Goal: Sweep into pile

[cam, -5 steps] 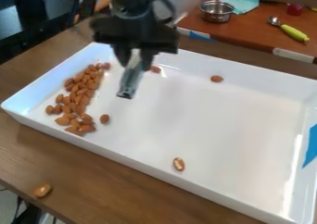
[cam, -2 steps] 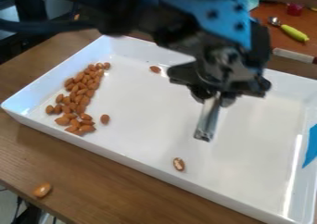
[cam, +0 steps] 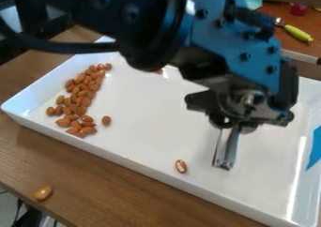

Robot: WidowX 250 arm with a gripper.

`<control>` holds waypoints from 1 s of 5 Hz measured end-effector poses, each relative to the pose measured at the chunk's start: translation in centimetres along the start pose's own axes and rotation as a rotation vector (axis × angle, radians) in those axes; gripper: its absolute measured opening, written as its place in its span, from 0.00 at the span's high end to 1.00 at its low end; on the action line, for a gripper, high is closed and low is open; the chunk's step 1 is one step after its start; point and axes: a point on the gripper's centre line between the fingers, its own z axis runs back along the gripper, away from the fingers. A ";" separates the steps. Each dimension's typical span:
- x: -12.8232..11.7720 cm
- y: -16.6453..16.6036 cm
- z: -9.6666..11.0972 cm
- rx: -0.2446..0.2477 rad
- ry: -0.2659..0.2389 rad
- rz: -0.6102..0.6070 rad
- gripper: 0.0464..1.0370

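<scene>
gripper [cam: 230,124] | clamped on grey bar [cam: 226,148], likely metal | over white tray [cam: 147,123] | almond pile [cam: 80,92] at picture left | lone almond [cam: 181,166] near bar

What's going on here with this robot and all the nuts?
A robot arm's gripper holds a narrow metal tool over a white tray, apparently to sweep almonds into a pile. Most almonds lie clustered at the tray's left side. One stray almond lies near the tool, and another is outside, on the wooden table.

open tray [cam: 156,109] middle, arm [cam: 232,48] overhead, raised walls [cam: 125,162]
</scene>
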 end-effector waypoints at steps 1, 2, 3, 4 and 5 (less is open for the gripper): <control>-1.4 1.1 -0.7 0.012 0.058 0.002 0.69; -2.1 2.5 -1.2 0.021 0.074 -0.007 0.69; -2.1 3.3 -1.4 0.015 0.059 -0.020 0.69; -1.7 5.5 -1.8 0.026 0.073 -0.050 0.69; -1.0 7.9 -2.5 0.047 0.093 -0.095 0.69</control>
